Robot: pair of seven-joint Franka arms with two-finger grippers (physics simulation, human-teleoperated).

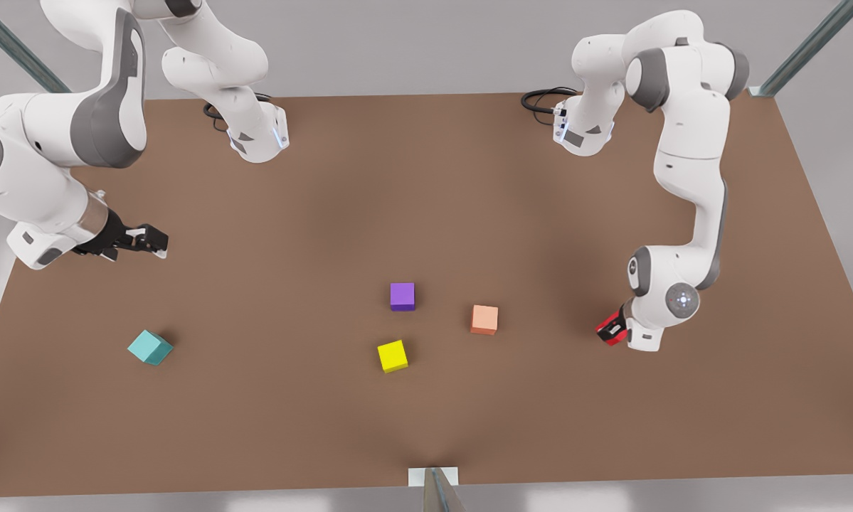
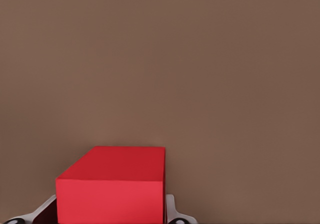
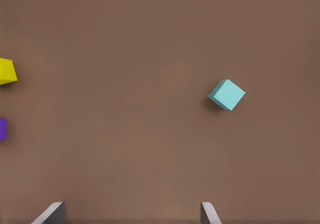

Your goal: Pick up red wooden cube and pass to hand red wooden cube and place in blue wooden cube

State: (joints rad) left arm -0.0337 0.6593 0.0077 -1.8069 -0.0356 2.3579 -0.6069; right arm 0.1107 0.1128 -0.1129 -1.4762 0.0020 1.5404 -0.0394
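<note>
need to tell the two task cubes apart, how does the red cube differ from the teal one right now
The red wooden cube is bright red and held between the left gripper's fingers at the front view's right. The blue wooden cube is teal and sits free on the table, rotated, near the open right gripper. The red one looks larger.

The brown table (image 1: 426, 185) carries the blue wooden cube (image 1: 150, 348), purple cube (image 1: 402, 296), yellow cube (image 1: 393, 356) and salmon-orange cube (image 1: 484, 319).

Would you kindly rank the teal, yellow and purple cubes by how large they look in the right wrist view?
1. Teal cube, fully visible.
2. Yellow cube and purple cube: both cut off by the picture's edge, so their order is unsure.
</note>
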